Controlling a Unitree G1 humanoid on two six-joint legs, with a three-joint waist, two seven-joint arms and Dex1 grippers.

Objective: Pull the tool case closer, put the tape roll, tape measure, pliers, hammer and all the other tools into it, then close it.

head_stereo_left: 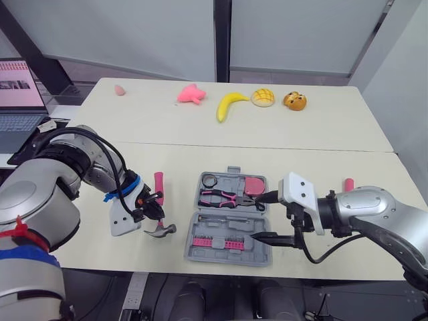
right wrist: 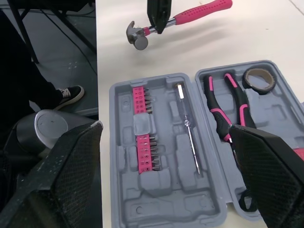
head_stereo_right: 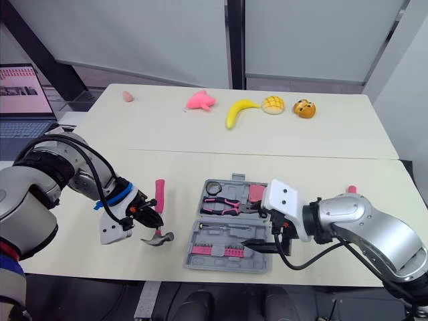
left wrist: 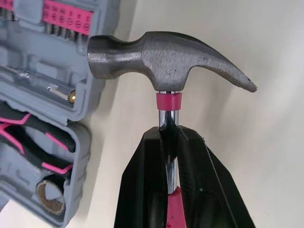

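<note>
The grey tool case (head_stereo_left: 231, 258) lies open near the table's front edge. In it are pink-handled pliers (head_stereo_left: 224, 196), a tape roll (head_stereo_left: 210, 180), a pink tape measure (head_stereo_left: 254, 184) and a row of pink bits (head_stereo_left: 214, 242). Just left of the case, my left gripper (head_stereo_left: 152, 212) is shut on the hammer (head_stereo_left: 161, 230), gripping the neck below the steel head (left wrist: 166, 57). The pink handle points away from me. My right gripper (head_stereo_left: 269, 217) is open at the case's right edge, its fingers (right wrist: 71, 171) spread wide over the tray with nothing between them.
A short pink object (head_stereo_left: 348, 183) lies on the table just beyond my right arm. A pink toy (head_stereo_left: 190, 94), a banana (head_stereo_left: 229, 104), a bun (head_stereo_left: 263, 97) and a brown bun with dark chips line the far side. A laptop (head_stereo_left: 19, 100) sits off the table to the left.
</note>
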